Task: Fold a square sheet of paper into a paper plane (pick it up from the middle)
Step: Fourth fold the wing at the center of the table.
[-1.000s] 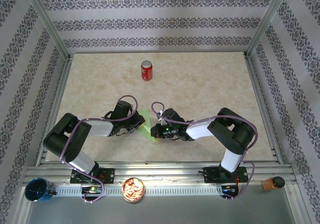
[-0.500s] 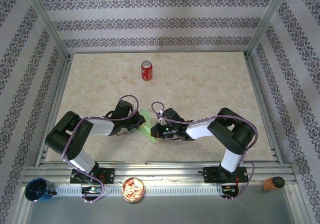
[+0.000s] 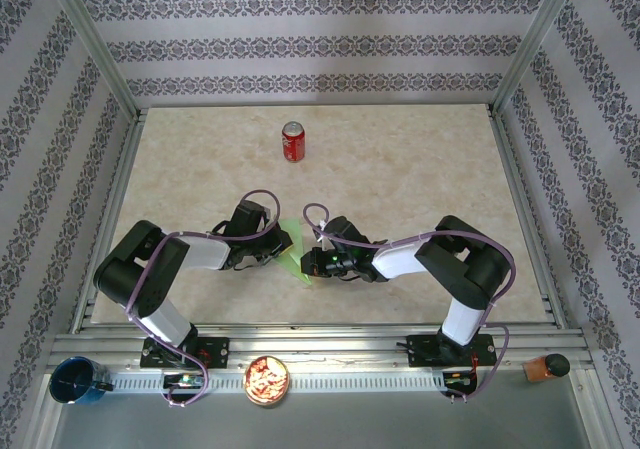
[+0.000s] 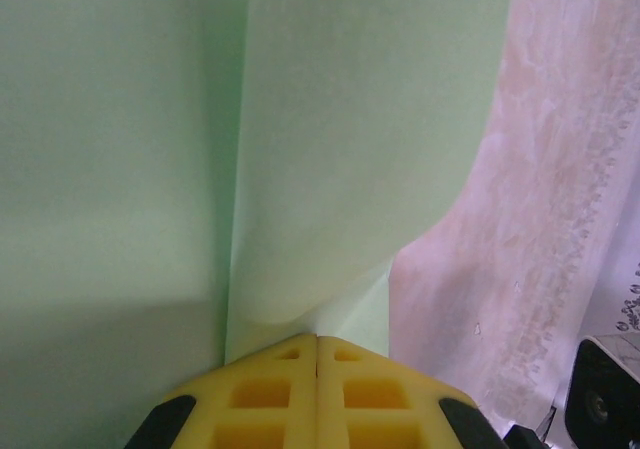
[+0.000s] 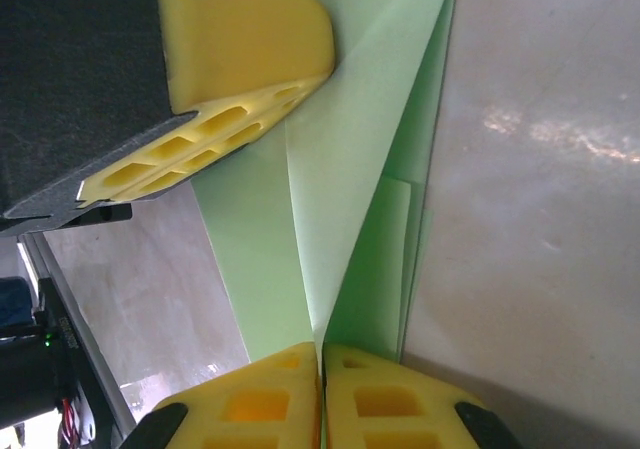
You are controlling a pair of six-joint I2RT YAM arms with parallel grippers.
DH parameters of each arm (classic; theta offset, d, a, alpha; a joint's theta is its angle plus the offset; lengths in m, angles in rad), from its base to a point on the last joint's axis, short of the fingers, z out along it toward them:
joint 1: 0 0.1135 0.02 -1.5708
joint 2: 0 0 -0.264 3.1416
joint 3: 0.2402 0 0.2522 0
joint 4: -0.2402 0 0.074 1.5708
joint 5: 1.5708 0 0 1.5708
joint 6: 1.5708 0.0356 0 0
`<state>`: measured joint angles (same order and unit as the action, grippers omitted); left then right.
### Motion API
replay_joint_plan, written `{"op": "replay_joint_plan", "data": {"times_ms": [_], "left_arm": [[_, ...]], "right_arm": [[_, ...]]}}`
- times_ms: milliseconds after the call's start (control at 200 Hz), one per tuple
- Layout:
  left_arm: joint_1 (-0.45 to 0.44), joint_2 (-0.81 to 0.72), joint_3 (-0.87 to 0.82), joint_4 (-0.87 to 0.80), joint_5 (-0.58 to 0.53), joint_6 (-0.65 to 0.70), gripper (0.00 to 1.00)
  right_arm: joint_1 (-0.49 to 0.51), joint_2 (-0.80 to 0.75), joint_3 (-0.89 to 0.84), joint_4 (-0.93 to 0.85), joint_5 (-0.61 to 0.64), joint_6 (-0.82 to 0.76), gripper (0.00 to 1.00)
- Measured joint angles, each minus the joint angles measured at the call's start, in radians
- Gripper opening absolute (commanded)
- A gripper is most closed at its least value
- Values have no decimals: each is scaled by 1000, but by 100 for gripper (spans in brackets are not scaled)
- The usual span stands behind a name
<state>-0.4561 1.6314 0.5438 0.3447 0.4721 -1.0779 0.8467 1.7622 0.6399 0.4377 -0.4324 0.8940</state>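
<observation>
Two small items sat nearest, on the rail by the arm bases: a blue cup [image 3: 75, 381] and a bowl [image 3: 267, 380] of snacks, both just where they had been a second earlier.

Beyond them, mid-counter, the square sheet of paper [image 3: 297, 254] was caught between the two arms and already creased into overlapping layers. It was not flat, but not yet a dart. The left tool [image 4: 318, 354] had its yellow pads pressed together, pinching the paper where a fold ran down into the seam between them. The right tool [image 5: 320, 364] was likewise closed on the sheet, with a long crease ending at its joined pads. The left tool's fingers gripped the same sheet just across from it.

Over the last second the left arm had eased a little toward the right one, and the green strip seen from above had narrowed. The right arm had scarcely moved. That suggested a flap being drawn across toward the centre crease, so a middle fold was probably in hand with several still to come. Whether the sheet's lower edge touched the counter [image 3: 420, 179] could not be told.

Farthest off, the soda can [image 3: 292, 141] stood upright and undisturbed, well apart from the paper.
</observation>
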Motion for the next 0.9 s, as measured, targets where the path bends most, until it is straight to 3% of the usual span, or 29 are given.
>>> {"op": "replay_joint_plan", "data": {"times_ms": [130, 250, 605, 899], "left_arm": [[0, 3, 2, 1, 6, 6, 1], [0, 3, 2, 2, 6, 6, 1], [0, 3, 2, 3, 7, 6, 1], [0, 6, -5, 20, 15, 6, 1]], "right_arm": [[0, -6, 0, 0, -3, 16, 21], [0, -12, 0, 0, -5, 28, 21], [-7, -17, -23, 8, -27, 78, 12], [-7, -33, -59, 32, -47, 100, 14]]}}
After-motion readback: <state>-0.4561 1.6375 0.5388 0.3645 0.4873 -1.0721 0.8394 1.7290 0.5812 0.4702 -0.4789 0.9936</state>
